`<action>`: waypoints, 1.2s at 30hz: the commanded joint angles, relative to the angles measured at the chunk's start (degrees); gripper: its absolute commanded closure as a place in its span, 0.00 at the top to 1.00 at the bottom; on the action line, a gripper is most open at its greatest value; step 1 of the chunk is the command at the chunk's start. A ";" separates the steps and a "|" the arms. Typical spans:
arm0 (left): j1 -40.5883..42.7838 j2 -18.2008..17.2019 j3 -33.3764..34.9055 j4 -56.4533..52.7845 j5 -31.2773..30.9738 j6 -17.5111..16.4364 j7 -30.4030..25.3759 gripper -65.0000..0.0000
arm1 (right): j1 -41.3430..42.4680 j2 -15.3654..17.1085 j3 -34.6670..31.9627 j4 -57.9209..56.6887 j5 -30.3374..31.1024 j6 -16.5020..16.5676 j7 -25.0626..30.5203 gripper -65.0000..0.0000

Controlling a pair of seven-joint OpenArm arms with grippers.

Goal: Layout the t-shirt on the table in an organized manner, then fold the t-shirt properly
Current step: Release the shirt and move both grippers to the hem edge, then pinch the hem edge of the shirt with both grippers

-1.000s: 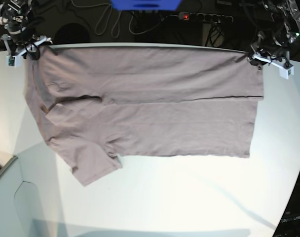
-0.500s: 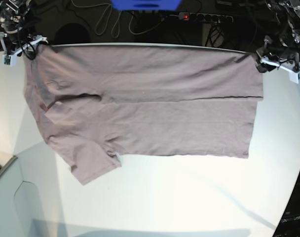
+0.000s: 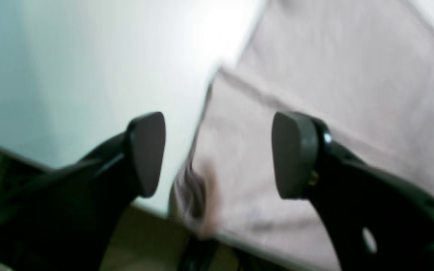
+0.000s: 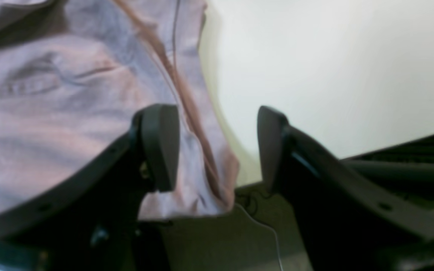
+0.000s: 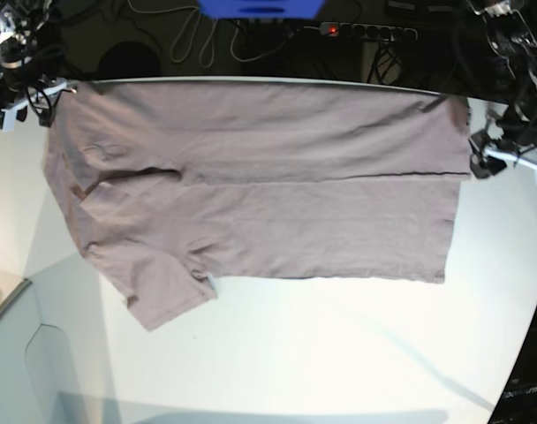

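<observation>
The mauve-grey t-shirt [image 5: 268,185] lies flat on the white table [image 5: 339,353], its far half folded over along a lengthwise crease, and one sleeve sticks out at the near left. My left gripper [image 5: 498,156] hovers open just off the shirt's right edge. In the left wrist view its jaws [image 3: 220,154] stand wide above a shirt corner [image 3: 315,75] at the table's rim. At the far left corner my right gripper [image 5: 28,97] is open. In the right wrist view its jaws [image 4: 217,146] straddle the hem [image 4: 70,113], with nothing held.
Behind the table's far edge there are dark cables, a power strip [image 5: 366,31] and a blue object [image 5: 260,7]. A grey panel [image 5: 3,309] juts in at the near left. The table's curved edge runs down the right side.
Both grippers have opened and let go of the shirt's far corners. The left one has drawn right and nearer, and the right one has backed off to the left. The shirt now lies still.
</observation>
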State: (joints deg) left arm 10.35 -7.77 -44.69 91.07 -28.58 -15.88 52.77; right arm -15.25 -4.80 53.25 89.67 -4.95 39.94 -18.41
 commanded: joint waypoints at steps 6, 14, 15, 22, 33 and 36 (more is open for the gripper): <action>-12.06 -2.12 0.51 -6.10 -0.39 -0.25 -0.95 0.67 | 5.53 3.43 -8.11 0.75 0.86 0.06 1.32 0.53; -29.03 -4.14 10.09 -29.13 14.82 -0.52 -12.20 0.67 | 18.98 4.05 -12.24 -8.13 -12.06 0.06 1.32 0.53; -30.70 -4.41 11.50 -31.95 16.23 -0.52 -14.31 0.67 | 20.39 4.05 -12.24 -9.62 -12.94 0.06 1.32 0.53; -43.71 -6.16 20.20 -60.43 21.41 -0.16 -29.08 0.67 | 25.84 4.14 -12.42 -16.66 -16.37 0.06 1.32 0.53; -45.65 -6.52 24.86 -70.72 21.68 0.01 -39.45 0.67 | 29.62 7.04 -12.33 -23.69 -16.28 0.06 1.76 0.53; -44.94 -6.52 24.51 -70.63 21.68 0.36 -39.54 0.67 | 30.76 8.09 -12.33 -24.13 -16.28 0.06 1.76 0.53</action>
State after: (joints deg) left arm -33.47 -13.65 -20.14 19.88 -6.70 -15.88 12.56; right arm 14.28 2.44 41.01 64.69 -22.11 39.86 -18.00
